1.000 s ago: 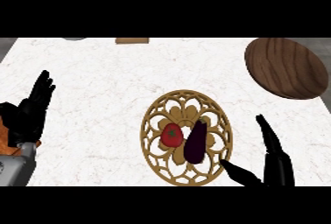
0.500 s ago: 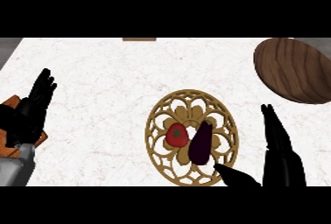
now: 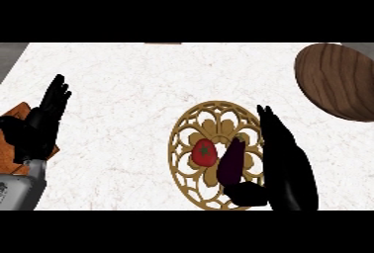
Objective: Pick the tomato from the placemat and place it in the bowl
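Observation:
A red tomato (image 3: 204,152) lies on the round gold lattice placemat (image 3: 212,114) near the middle of the counter, with a dark purple eggplant (image 3: 231,163) right beside it. My right hand (image 3: 288,160) is open, fingers straight, over the placemat's right side, its thumb low by the eggplant's near end. The brown wooden bowl (image 3: 338,85) stands at the far right. My left hand (image 3: 45,116) rests open at the left edge, fingers up.
The white marble counter (image 3: 131,89) spreads around the placemat. An orange-brown object (image 3: 13,148) shows behind my left hand at the left edge. A small tan thing (image 3: 163,43) sits at the far edge.
My right hand has moved left and forward over the placemat's right side, close to the eggplant. The view has shifted slightly; the left hand keeps its pose.

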Tool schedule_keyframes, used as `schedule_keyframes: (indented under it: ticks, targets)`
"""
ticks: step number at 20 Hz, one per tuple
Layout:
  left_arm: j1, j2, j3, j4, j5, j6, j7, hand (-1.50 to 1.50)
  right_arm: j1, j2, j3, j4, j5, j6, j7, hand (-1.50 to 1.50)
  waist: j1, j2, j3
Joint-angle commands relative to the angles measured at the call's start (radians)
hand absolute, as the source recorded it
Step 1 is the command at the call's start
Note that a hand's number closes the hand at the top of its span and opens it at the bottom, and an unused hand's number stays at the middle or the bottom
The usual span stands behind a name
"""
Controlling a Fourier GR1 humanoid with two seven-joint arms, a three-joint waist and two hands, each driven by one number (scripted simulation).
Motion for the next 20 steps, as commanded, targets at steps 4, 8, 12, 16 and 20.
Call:
schedule_keyframes:
  ticks: [4,8,12,16,20]
  targets:
    - [0.026,-0.004,0.012,-0.008,0.01,-0.021,-0.018,0.0,-0.167,0.14,-0.093,0.172,-0.163,0.247,0.211,-1.5,0.009,0.001,0.002]
    - [0.038,-0.015,0.013,0.014,0.002,-0.022,-0.037,0.0,-0.176,0.151,-0.111,0.238,-0.237,0.324,0.229,-1.5,-0.006,0.0,0.002]
    - [-0.003,0.0,0.021,0.001,0.006,-0.031,0.007,0.0,-0.231,0.161,-0.099,0.326,-0.317,0.319,0.282,-1.5,-0.007,-0.002,0.003]
    - [0.046,0.019,0.05,-0.018,0.02,-0.05,0.0,0.0,-0.235,0.161,-0.063,0.356,-0.279,0.317,0.296,-1.5,-0.011,-0.007,0.004]
    - [0.023,0.019,0.054,-0.033,-0.004,-0.031,0.03,0.0,-0.294,0.125,-0.079,0.415,-0.175,0.317,0.202,-1.5,-0.016,-0.006,0.005]
